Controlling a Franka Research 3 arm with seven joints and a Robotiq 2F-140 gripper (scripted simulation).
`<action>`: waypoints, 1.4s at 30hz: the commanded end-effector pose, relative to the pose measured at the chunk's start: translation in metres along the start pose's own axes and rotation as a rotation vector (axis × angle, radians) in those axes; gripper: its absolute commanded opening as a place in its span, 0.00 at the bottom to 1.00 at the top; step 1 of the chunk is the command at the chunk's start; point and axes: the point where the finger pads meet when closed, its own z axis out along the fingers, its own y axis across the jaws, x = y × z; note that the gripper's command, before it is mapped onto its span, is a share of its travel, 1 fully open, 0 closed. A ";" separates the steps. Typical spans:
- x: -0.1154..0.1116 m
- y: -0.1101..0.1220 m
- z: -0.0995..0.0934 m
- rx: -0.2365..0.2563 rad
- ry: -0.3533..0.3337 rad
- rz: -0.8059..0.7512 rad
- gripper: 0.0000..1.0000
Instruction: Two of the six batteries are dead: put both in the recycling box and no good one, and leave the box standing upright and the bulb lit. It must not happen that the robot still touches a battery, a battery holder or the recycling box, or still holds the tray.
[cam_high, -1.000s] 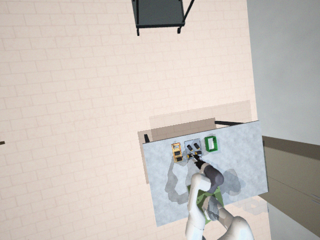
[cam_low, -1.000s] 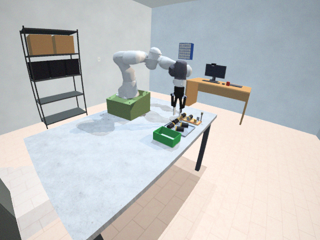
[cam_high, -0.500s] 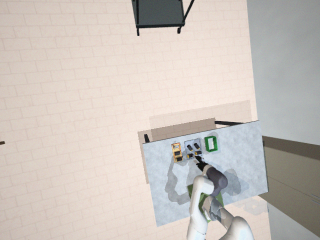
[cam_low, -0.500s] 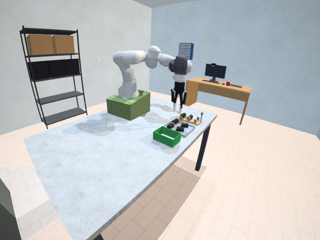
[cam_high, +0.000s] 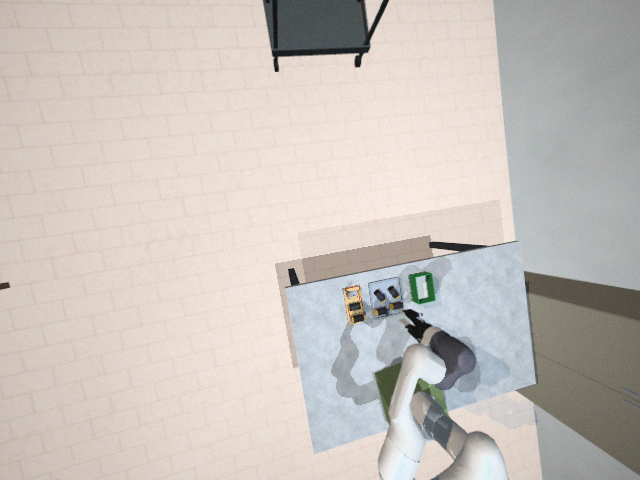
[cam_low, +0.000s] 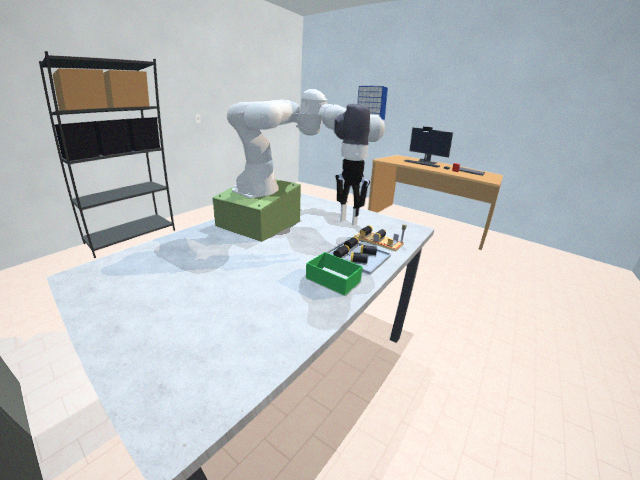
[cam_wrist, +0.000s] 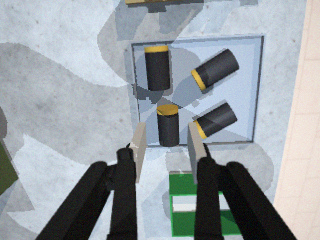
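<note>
1. Gripper (cam_wrist: 166, 145) hovered above the grey tray (cam_wrist: 252, 90), part-closed and grasping nothing.
2. Framed the nearest battery (cam_wrist: 168, 124) between the fingers; three others lay at 12 to 2 o'clock.
3. Showed the green recycling box (cam_wrist: 187, 217) at 6 o'clock.
4. Should descend straight, keeping the battery centred.

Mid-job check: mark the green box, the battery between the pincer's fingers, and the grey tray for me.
green box (cam_low: 330, 281), exterior view, on its near outer wall.
battery (cam_wrist: 168, 127), wrist view, on its dark body, framed by the fingers but not held.
grey tray (cam_wrist: 247, 85), wrist view, on bare floor near its right rim.
</note>
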 end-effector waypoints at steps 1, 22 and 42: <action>-0.032 0.002 -0.001 0.003 -0.001 -0.060 0.29; -0.035 0.002 -0.001 0.003 -0.001 -0.055 0.29; -0.035 0.002 0.071 0.003 -0.001 -0.055 0.29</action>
